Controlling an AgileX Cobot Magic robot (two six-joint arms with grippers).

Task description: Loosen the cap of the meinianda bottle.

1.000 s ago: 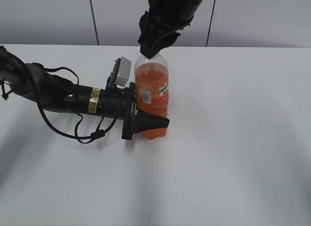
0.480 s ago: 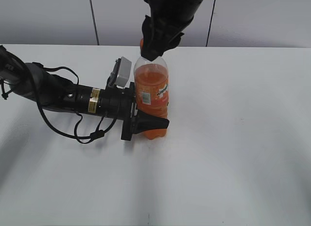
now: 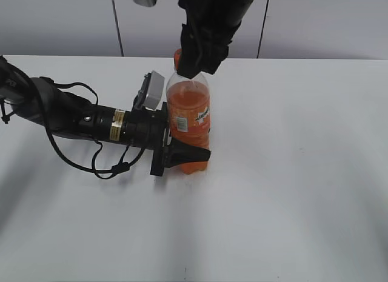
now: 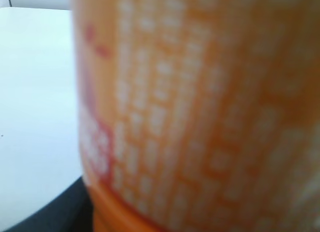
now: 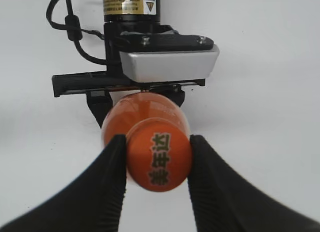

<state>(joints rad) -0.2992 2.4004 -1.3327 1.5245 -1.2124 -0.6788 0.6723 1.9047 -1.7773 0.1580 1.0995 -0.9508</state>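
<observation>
Bottle (image 3: 189,121) stands upright on the white bench (image 3: 291,173), left of centre, nearly full of orange soda.

Left tool (image 3: 182,153): lies low and level, clamped on the lower body of the bottle, under the label. Left wrist view is filled by blurred orange label, so the body sits right between the fingers.

Right tool (image 5: 157,164): comes down from above, half closed on the cap (image 5: 159,161). Right wrist view shows both black fingers (image 5: 114,177) pressed to opposite sides of the cap, dark print on top facing the camera.

Handling, as judged:
- Full bottle: fairly heavy, sits steady, but thin clear plastic gives under a squeeze. The low hold where the wall is ribbed and liquid-backed looks sound; a harder squeeze could push soda up once the seal breaks.
- Cap: small, hard, ribbed sides. Ribs are the place to hold; smooth top gives nothing.
- Risk: body turning inside the left tool if the label is slick.
- Carbonated contents probable; loosen slowly.
</observation>
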